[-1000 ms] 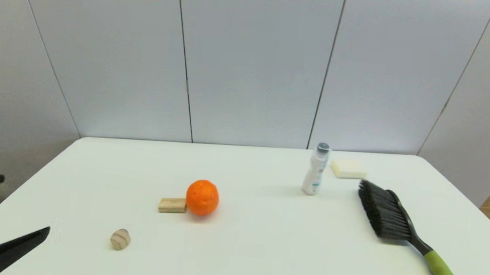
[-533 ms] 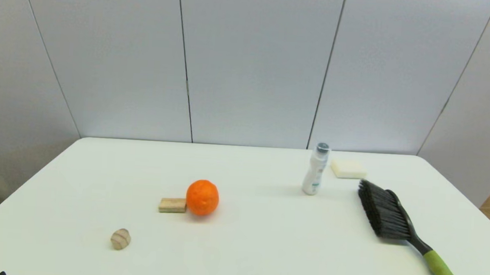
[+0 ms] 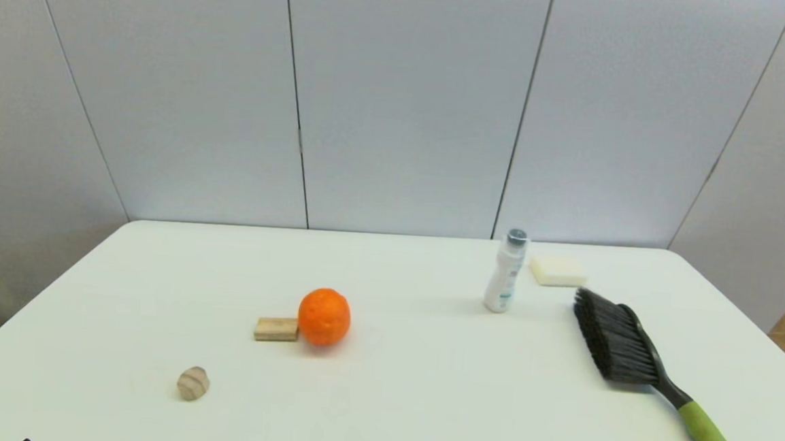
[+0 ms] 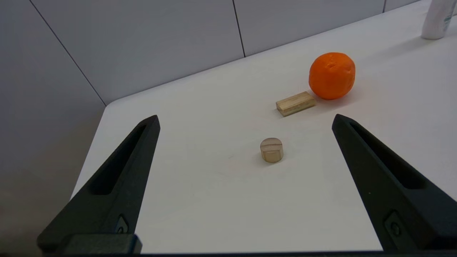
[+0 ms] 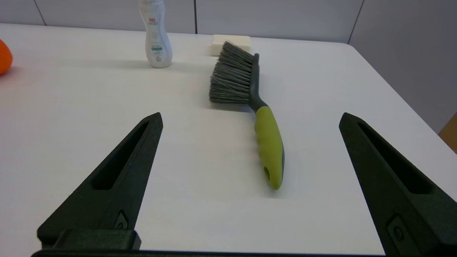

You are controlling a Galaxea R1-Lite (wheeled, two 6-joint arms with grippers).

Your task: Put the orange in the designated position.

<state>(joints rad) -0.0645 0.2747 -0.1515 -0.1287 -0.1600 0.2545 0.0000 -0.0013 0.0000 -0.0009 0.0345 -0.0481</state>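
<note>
The orange [image 3: 324, 316] rests on the white table, left of centre, touching a small tan wooden block [image 3: 275, 328] on its left. The left wrist view shows the orange [image 4: 332, 75] well beyond my left gripper [image 4: 246, 123], which is open and holds nothing, pulled back near the table's front left corner. My right gripper [image 5: 250, 119] is open too, hovering at the front right behind the brush, with only a sliver of the orange [image 5: 5, 58] at the picture's edge. The designated position has no mark of its own on the tabletop.
A tan wooden cylinder [image 3: 192, 383] lies near the front left. A white bottle [image 3: 506, 272] stands at the back right, a pale yellow sponge [image 3: 558, 270] beside it. A black brush with a green handle [image 3: 656, 369] lies along the right side.
My left gripper's finger has drawn back out of the head view at the lower left corner. The orange and the other things have not moved.
</note>
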